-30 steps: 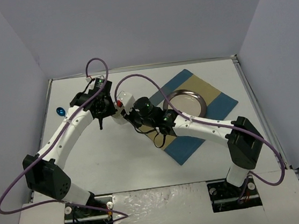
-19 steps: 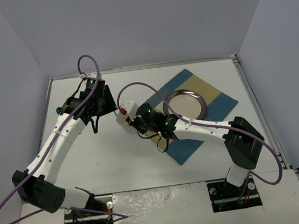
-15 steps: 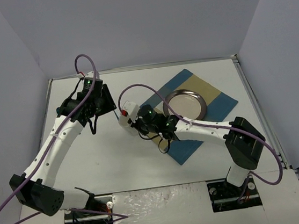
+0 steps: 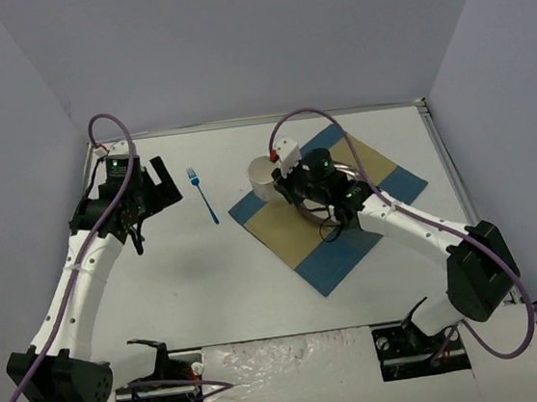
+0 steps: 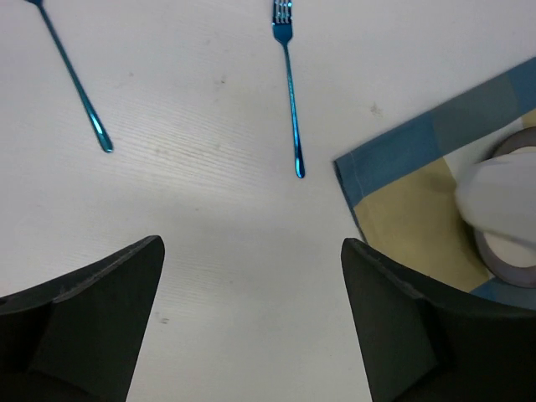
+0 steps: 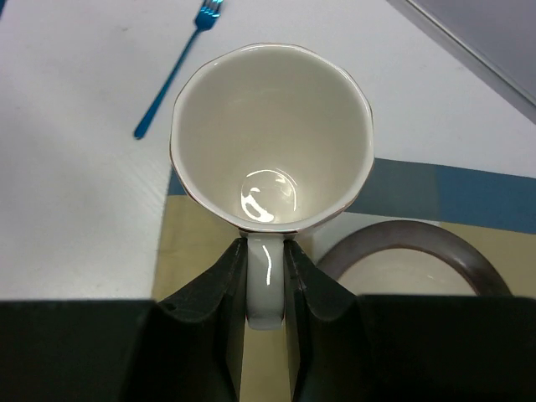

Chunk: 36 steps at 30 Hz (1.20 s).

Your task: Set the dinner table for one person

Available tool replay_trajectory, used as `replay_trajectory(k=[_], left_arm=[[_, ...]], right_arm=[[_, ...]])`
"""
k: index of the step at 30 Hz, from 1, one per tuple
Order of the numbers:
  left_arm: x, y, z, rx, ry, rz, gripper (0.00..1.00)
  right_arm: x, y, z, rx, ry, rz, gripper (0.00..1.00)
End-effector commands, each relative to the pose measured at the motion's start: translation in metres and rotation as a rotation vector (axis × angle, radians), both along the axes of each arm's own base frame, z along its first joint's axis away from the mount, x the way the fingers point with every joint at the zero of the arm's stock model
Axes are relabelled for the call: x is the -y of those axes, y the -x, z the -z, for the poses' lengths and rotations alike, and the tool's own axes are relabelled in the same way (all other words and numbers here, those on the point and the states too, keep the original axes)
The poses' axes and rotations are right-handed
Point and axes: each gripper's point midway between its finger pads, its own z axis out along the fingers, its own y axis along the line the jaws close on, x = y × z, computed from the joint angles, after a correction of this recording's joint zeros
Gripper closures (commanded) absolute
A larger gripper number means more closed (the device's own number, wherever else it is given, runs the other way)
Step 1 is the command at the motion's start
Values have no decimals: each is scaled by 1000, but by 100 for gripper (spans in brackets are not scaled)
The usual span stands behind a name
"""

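A white mug (image 6: 270, 134) hangs upright by its handle, with my right gripper (image 6: 266, 280) shut on that handle. From above, the mug (image 4: 266, 175) is over the far-left corner of the blue-and-tan placemat (image 4: 297, 241), next to the metal plate (image 6: 419, 260). A blue fork (image 4: 202, 195) lies on the white dinner table (image 4: 209, 276) left of the placemat. My left gripper (image 4: 163, 185) is open and holds nothing, left of the fork. In its wrist view it (image 5: 251, 251) hovers over bare table near the fork (image 5: 290, 92) and a blue spoon handle (image 5: 75, 79).
Lavender-grey walls close the table in at the back and on both sides. The right arm (image 4: 397, 220) stretches over the placemat and hides most of the plate in the top view. The left arm (image 4: 74, 281) runs along the table's left side.
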Motion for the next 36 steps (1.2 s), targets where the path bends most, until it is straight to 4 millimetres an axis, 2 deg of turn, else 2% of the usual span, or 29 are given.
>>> replay_trajectory(k=[1, 3, 6, 7, 8, 15, 20, 25, 28, 30, 36], left_arm=[[-26, -3, -30, 153, -84, 37, 8], [-36, -3, -26, 160, -121, 44, 4], [-45, -4, -18, 163, -151, 68, 3], [-49, -4, -14, 167, -164, 73, 3], [-51, -6, -13, 177, -178, 77, 3], [-55, -8, 11, 190, -197, 107, 3], [-64, -7, 20, 185, -194, 79, 3], [-77, 0, 22, 191, -238, 28, 3], [-83, 1, 22, 197, -258, 1, 3], [-84, 1, 24, 191, -262, 1, 3], [-85, 0, 30, 169, -269, 4, 3]], right_arm=[[20, -39, -102, 267, -143, -22, 100], [41, -57, -103, 270, -121, -14, 100], [68, -84, -102, 273, -82, -7, 100], [86, -96, -109, 292, -71, 18, 100], [92, -104, -113, 303, -69, 9, 100], [162, -159, -115, 327, -41, 46, 100], [188, -197, -99, 316, -10, 58, 100], [199, -227, -86, 318, 10, 75, 100], [201, -240, -81, 322, 18, 71, 100], [216, -247, -77, 320, 24, 92, 100], [222, -261, -53, 301, 41, 82, 100]])
